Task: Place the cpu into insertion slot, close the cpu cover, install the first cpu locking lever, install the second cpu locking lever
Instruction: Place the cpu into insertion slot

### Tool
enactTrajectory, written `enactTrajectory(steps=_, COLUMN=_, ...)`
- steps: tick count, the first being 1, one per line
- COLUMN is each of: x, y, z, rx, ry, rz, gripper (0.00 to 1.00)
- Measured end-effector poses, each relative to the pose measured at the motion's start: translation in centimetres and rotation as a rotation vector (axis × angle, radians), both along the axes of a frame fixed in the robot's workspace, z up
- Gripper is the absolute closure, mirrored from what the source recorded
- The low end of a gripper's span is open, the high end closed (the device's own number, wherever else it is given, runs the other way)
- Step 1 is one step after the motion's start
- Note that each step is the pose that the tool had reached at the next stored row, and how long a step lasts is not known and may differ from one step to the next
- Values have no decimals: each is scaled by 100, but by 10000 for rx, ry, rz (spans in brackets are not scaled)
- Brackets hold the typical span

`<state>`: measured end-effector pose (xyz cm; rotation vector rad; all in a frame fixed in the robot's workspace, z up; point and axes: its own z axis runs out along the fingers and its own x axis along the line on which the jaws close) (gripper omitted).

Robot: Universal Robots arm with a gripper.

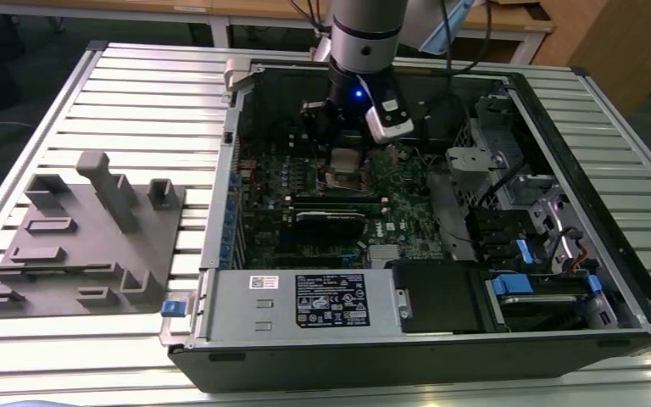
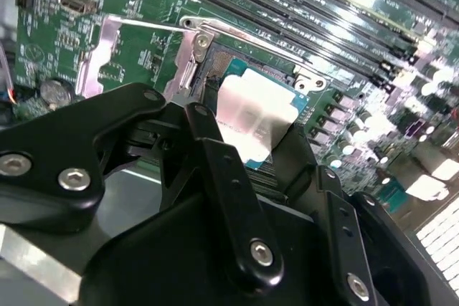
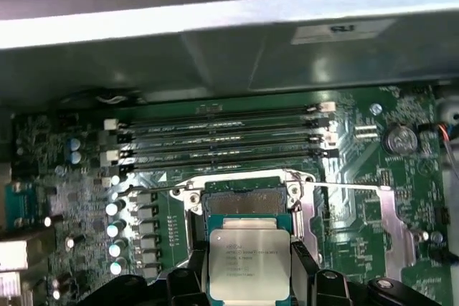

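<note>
Your claw was clamped on one cpu, its two fingers pressing opposite edges, and you held the chip just over the one insertion slot, partly covering it. Four long memory slots lay beside that socket inside the single open computer case on the table.

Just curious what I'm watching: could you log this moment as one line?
gripper: shut on cpu | cpu: held over slot | slot: partly covered
</note>
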<state>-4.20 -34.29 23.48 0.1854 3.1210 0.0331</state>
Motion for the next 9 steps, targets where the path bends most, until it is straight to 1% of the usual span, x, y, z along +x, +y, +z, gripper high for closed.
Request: enactTrajectory(steps=9, x=0, y=0, z=-9, rx=0, ry=0, rz=-1635, gripper=46)
